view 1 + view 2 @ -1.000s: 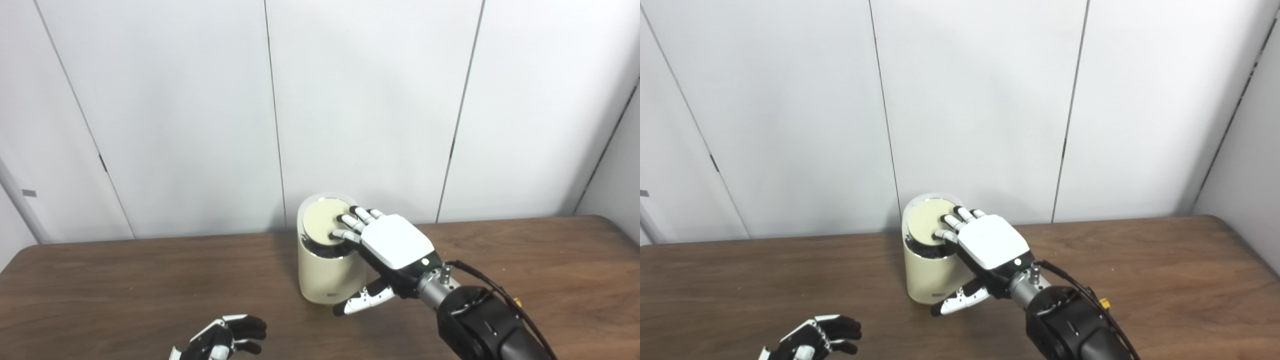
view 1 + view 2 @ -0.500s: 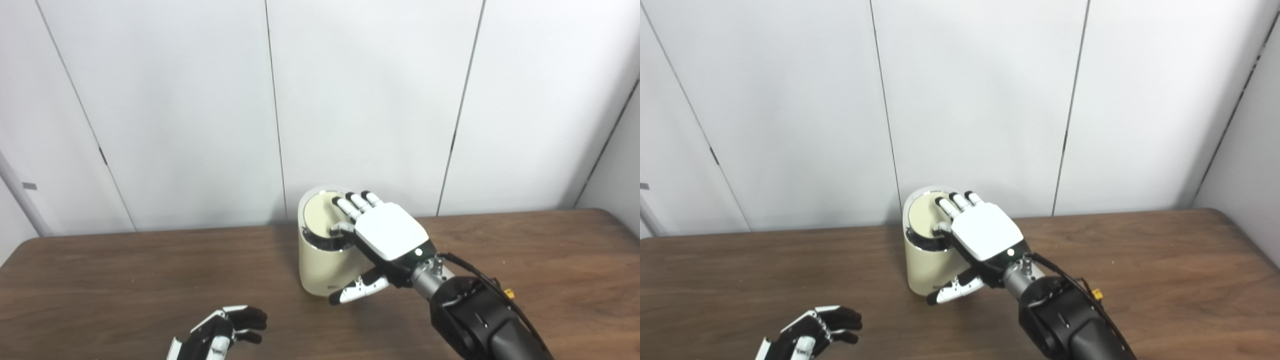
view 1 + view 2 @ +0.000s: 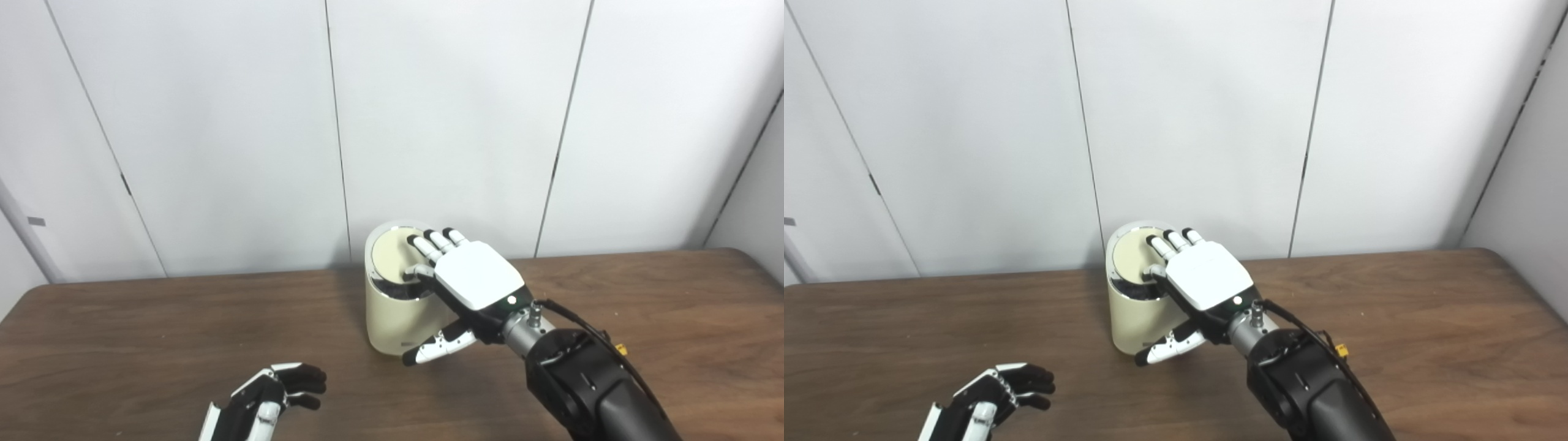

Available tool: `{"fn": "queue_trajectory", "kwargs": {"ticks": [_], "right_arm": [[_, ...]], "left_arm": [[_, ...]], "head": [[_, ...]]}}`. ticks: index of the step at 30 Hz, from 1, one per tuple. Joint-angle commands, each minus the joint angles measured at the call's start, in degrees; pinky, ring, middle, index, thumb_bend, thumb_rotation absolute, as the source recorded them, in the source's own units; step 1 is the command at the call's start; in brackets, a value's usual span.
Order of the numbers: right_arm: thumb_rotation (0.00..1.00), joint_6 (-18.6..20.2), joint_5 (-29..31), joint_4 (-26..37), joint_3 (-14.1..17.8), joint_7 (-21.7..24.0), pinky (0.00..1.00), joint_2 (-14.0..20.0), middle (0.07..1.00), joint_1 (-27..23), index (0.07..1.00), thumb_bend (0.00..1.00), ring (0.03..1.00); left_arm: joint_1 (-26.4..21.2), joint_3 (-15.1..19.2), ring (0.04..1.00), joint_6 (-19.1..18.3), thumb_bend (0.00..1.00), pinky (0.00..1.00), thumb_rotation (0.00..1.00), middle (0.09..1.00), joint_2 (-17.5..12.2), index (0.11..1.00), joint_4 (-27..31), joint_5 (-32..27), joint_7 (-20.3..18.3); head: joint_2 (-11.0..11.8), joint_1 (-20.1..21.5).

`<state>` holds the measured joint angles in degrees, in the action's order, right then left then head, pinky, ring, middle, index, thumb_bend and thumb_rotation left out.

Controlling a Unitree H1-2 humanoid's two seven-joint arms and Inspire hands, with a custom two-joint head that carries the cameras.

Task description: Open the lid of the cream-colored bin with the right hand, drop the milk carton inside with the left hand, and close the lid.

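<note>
The bin (image 3: 395,306) stands upright on the table (image 3: 122,331), near the rear edge and close to the wall (image 3: 214,122). It is a cream cylinder with a pale rim. Its lid (image 3: 392,257) is a cream disc set inside the rim. The lid is tilted, and a dark gap shows along its near edge between disc and rim.

The right hand (image 3: 468,282) lies over the right side of the bin top, back of the hand upward. Three fingers (image 3: 429,242) are extended side by side, and the index finger is bent down onto the right part of the lid. The thumb (image 3: 438,348) points left and down in front of the bin wall, low near the base. The right hand grasps nothing; its index finger is bent, pressing on the lid.

The left hand (image 3: 266,401) sits at the lower left, high above the table, well apart from the bin. Its fingers are loosely curled and separated. It holds nothing and is released.

The carton is not visible in either view; the bin interior cannot be seen past the lid.
</note>
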<state>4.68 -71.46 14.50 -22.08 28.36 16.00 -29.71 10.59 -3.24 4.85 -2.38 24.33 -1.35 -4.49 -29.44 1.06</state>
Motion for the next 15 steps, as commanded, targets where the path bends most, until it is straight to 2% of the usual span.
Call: {"fn": "queue_trajectory", "kwargs": {"ticks": [1, 3, 5, 7, 15], "right_arm": [[0.84, 1.16, 0.80, -0.42, 0.62, 3.17, 1.00, -0.31, 1.000, -0.73, 0.815, 0.79, 1.000], [0.85, 2.15, 1.85, 0.79, 1.73, 3.46, 1.00, -1.12, 1.000, -0.77, 0.836, 0.79, 1.000], [0.89, 3.19, 3.29, 2.62, 3.35, 2.60, 1.00, -2.19, 1.000, -0.64, 0.932, 0.81, 1.000], [0.93, 4.13, 3.81, 4.19, 4.58, 2.30, 1.00, -3.11, 1.000, -0.48, 0.989, 0.83, 1.000], [0.99, 6.87, 4.78, 5.45, 7.11, 2.35, 1.00, -5.10, 1.000, -0.30, 1.000, 0.91, 1.000]], "left_arm": [[0.13, 0.00, 0.641, 1.76, 0.37, 0.57, 0.83, 0.654, 0.03, 0.646, 1.10, 1.29, 0.36], [0.18, -0.03, 0.638, 2.20, 0.36, 0.57, 0.83, 0.651, 0.08, 0.644, 1.13, 2.45, 0.53], [0.26, -0.06, 0.630, 2.29, 0.36, 0.56, 0.84, 0.646, 0.14, 0.640, 1.27, 3.29, 0.62], [0.22, 0.01, 0.629, 2.45, 0.35, 0.55, 0.84, 0.646, 0.04, 0.640, 1.09, 3.23, 0.53], [-0.38, 0.31, 0.626, 3.62, 0.34, 0.54, 0.85, 0.647, -0.36, 0.638, -0.77, 3.57, 0.38]], "head": [[-0.08, 0.00], [-0.17, 0.08], [-0.14, 0.17], [-0.01, 0.26], [0.67, 0.40]]}}
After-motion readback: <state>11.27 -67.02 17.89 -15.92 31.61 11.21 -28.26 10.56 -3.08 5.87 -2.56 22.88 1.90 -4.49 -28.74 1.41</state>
